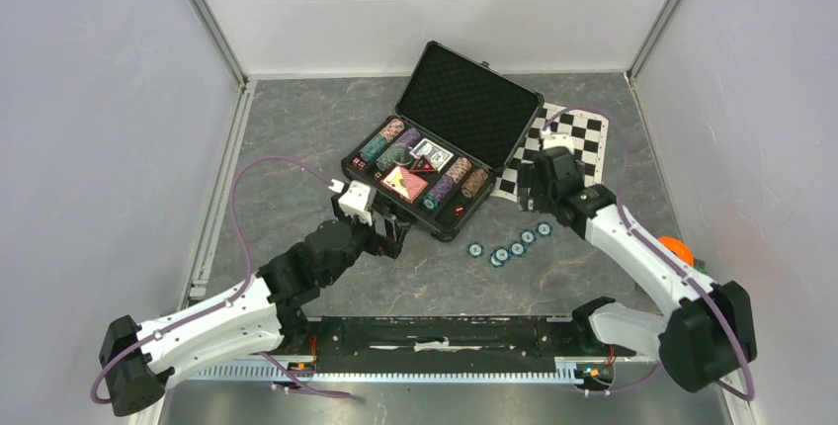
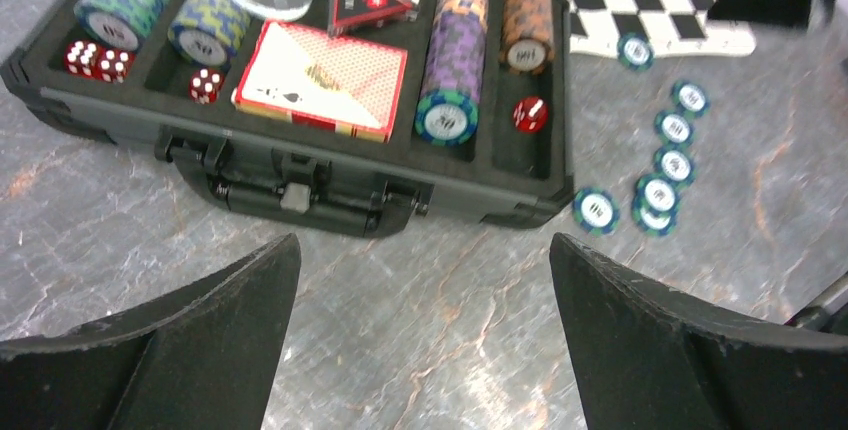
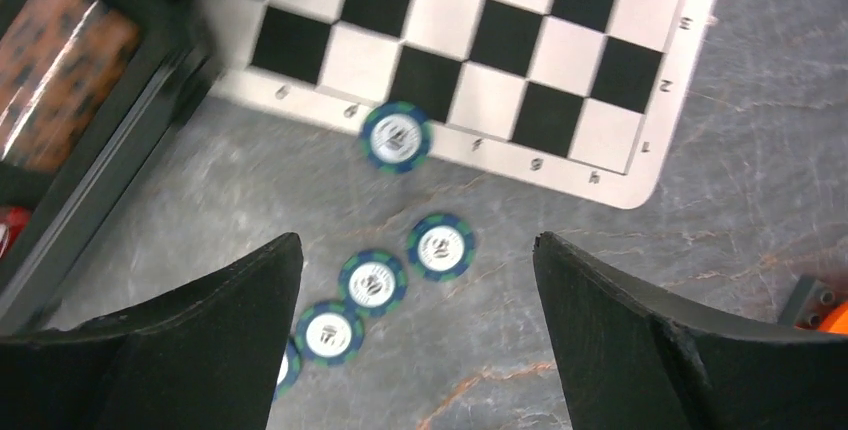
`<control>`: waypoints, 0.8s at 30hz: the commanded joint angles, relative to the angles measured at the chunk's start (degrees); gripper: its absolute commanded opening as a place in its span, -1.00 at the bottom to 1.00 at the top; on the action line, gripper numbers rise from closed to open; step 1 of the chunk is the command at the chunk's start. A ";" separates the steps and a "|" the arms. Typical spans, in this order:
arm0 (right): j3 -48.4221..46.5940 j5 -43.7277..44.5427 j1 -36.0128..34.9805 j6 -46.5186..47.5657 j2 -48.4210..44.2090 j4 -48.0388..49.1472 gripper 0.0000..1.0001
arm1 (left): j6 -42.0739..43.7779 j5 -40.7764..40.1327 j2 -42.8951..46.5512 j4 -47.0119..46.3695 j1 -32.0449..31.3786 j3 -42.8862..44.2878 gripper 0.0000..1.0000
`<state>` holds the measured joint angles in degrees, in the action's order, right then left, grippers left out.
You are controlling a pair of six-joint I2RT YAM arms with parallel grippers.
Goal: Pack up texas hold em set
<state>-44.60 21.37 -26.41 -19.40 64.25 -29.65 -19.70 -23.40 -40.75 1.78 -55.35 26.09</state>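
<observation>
The black case (image 1: 464, 99) lies open at the table's middle, its lid tilted back. In its foam tray (image 2: 300, 185) are rows of striped chips (image 2: 455, 50), a red card deck (image 2: 322, 80) and red dice (image 2: 97, 60). Several teal chips (image 1: 516, 247) lie loose on the table right of the case. My left gripper (image 1: 387, 232) hangs open and empty over bare table just in front of the case's latch (image 2: 422, 240). The right gripper (image 1: 534, 183) is also open and empty above the loose chips (image 3: 372, 282); one chip (image 3: 397, 137) rests on the mat's edge.
A black-and-white chequered mat (image 1: 568, 143) lies behind the right gripper, partly under the case lid. An orange piece (image 1: 675, 247) sits by the right arm near the right wall. Walls close off the left, back and right sides.
</observation>
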 commanded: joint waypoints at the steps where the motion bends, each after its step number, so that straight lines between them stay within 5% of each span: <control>1: -4.50 -3.55 9.03 -3.23 5.22 0.75 0.76 | 5.18 3.16 3.04 -5.46 0.08 -3.98 0.99; 12: -6.40 -20.10 14.34 -4.87 19.32 8.22 0.66 | 5.29 4.52 5.71 -7.45 0.07 -6.56 0.99; 24: -10.15 -15.00 13.72 -5.55 27.28 5.60 0.56 | 5.53 3.55 4.46 -7.58 0.08 -6.40 0.99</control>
<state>-51.72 4.14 -12.62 -24.12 90.39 -23.66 -16.99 -19.31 -35.83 -3.33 -55.35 19.49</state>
